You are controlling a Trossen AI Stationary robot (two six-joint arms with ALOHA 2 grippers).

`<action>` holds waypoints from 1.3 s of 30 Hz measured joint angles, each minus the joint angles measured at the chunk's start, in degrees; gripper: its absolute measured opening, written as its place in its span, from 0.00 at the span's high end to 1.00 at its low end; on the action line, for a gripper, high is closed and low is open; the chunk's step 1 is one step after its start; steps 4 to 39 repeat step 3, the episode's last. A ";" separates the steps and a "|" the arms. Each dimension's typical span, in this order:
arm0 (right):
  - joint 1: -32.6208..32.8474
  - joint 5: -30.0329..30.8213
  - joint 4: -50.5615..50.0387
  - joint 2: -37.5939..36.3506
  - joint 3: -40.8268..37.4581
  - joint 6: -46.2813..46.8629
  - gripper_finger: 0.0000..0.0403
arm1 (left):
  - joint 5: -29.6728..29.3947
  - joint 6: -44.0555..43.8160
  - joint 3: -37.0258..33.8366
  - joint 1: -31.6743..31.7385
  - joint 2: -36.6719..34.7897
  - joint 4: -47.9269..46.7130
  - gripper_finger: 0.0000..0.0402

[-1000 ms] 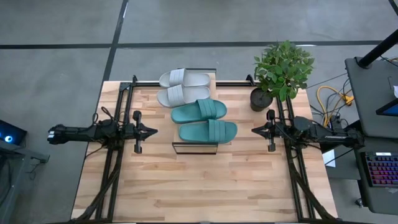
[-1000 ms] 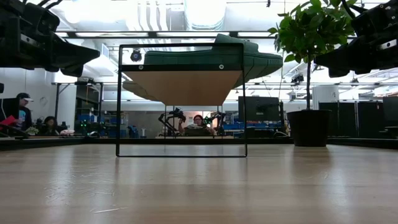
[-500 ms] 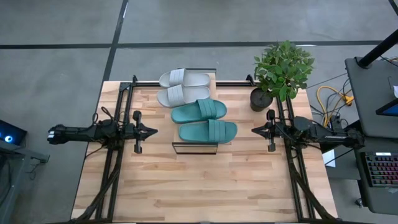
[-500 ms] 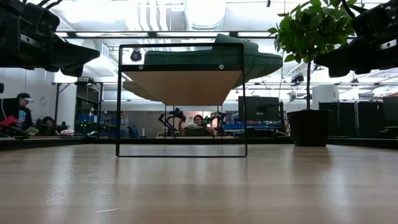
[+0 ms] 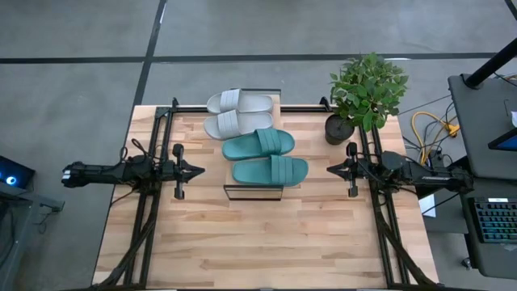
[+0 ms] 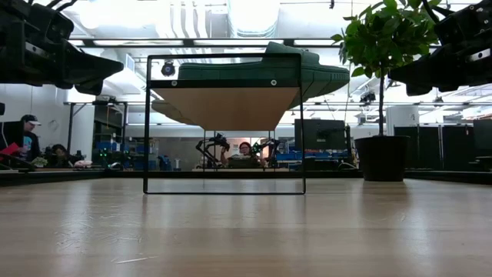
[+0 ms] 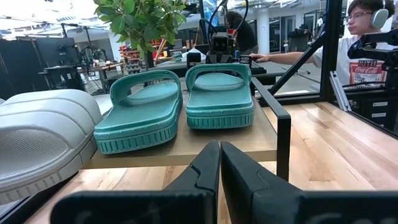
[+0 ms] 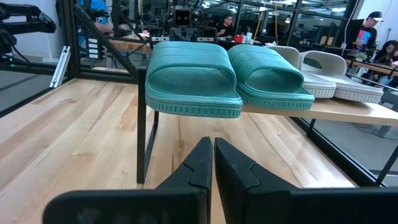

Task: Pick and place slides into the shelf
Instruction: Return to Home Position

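Four slides, all lying crosswise on the shelf in one row, side by side.
- Two pale grey slides: at the shelf's end toward the potted plant; their ends jut past the plank edge on the left arm's side.
- Two teal slides: at the shelf's other end, with the outer one close to the dark end frame; both overhang the plank edge on the right arm's side.

Left gripper: level with the teal pair, apart from the shelf, fingers pressed together on nothing.

Right gripper: on the opposite side of the shelf, also apart from it, fingers together and empty.

Table: bare wood between the shelf and each gripper, and a wide open stretch beyond the shelf's teal end.
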 joint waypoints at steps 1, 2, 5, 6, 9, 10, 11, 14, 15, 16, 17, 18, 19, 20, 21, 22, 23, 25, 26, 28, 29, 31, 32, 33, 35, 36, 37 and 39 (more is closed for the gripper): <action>0.02 0.01 0.02 0.00 0.00 0.00 0.98 | -0.01 0.00 0.00 -0.01 -0.05 -0.02 1.00; 0.00 0.01 0.01 0.00 0.00 0.00 0.98 | -0.02 0.00 0.00 0.00 -0.07 0.01 1.00; 0.01 0.01 0.01 0.00 0.00 0.00 0.98 | -0.02 0.00 0.00 0.00 -0.07 -0.01 1.00; 0.01 0.01 0.01 0.00 0.00 0.00 0.98 | -0.02 0.00 0.00 0.00 -0.07 -0.01 1.00; 0.01 0.01 0.01 0.00 0.00 0.00 0.98 | -0.02 0.00 0.00 0.00 -0.07 -0.01 1.00; 0.01 0.01 0.01 0.00 0.00 0.00 0.98 | -0.02 0.00 0.00 0.00 -0.07 -0.01 1.00; 0.01 0.01 0.01 0.00 0.00 0.00 0.98 | -0.02 0.00 0.00 0.00 -0.07 -0.01 1.00; 0.01 0.01 0.01 0.00 0.00 0.00 0.98 | -0.02 0.00 0.00 0.00 -0.07 -0.01 1.00; 0.01 0.01 0.01 0.00 0.00 0.00 0.98 | -0.02 0.00 0.00 0.00 -0.07 -0.01 1.00; 0.01 0.01 0.01 0.00 0.00 0.00 0.98 | -0.02 0.00 0.00 0.00 -0.07 -0.01 1.00; 0.01 0.01 0.01 0.00 0.00 0.00 0.98 | -0.02 0.00 0.00 0.00 -0.07 -0.01 1.00; 0.01 0.01 0.01 0.00 0.00 0.00 0.98 | -0.02 0.00 0.00 0.00 -0.07 -0.01 1.00; 0.01 0.01 0.01 0.00 0.00 0.00 0.98 | -0.02 0.00 0.00 0.00 -0.07 -0.01 1.00; 0.01 0.01 0.01 0.00 0.00 0.00 0.98 | -0.02 0.00 0.00 0.00 -0.07 -0.01 1.00; 0.01 0.01 0.01 0.00 0.00 0.00 0.98 | -0.02 0.00 0.00 0.00 -0.07 -0.01 1.00; 0.01 0.01 0.01 0.00 0.00 0.00 0.98 | -0.02 0.00 0.00 0.00 -0.07 -0.01 1.00; 0.01 0.01 0.01 0.00 0.00 0.00 0.98 | -0.02 0.00 0.00 0.00 -0.07 -0.01 1.00; 0.01 0.01 0.01 0.00 0.00 0.00 0.98 | -0.02 0.00 0.00 0.00 -0.07 -0.01 1.00; 0.01 0.01 0.01 0.00 0.00 0.00 0.98 | -0.02 0.00 0.00 0.00 -0.07 -0.01 1.00; 0.01 0.01 0.01 0.00 0.00 0.00 0.98 | -0.02 0.00 0.00 0.00 -0.07 -0.01 1.00; 0.01 0.01 0.01 0.00 0.00 0.00 0.98 | -0.02 0.00 0.00 0.00 -0.07 -0.01 1.00; 0.01 0.01 0.01 0.00 0.00 0.00 0.98 | -0.02 0.00 0.00 0.00 -0.07 -0.01 1.00; 0.01 0.01 0.01 0.00 0.00 0.00 0.98 | -0.02 0.00 0.00 0.00 -0.07 -0.01 1.00; 0.01 0.01 0.01 0.00 0.00 0.00 0.98 | -0.02 0.00 0.00 0.00 -0.07 -0.01 1.00; 0.01 0.01 0.01 0.00 0.00 0.00 0.98 | -0.02 0.00 0.00 0.00 -0.07 -0.01 1.00; 0.01 0.01 0.01 0.00 0.00 0.00 0.98 | -0.02 0.00 0.00 0.00 -0.07 -0.01 1.00; 0.01 0.01 0.01 0.00 0.00 0.00 0.98 | -0.02 0.00 0.00 0.00 -0.07 -0.01 1.00; 0.01 0.01 0.01 0.00 0.00 0.00 0.98 | -0.02 0.00 0.00 0.00 -0.07 -0.01 1.00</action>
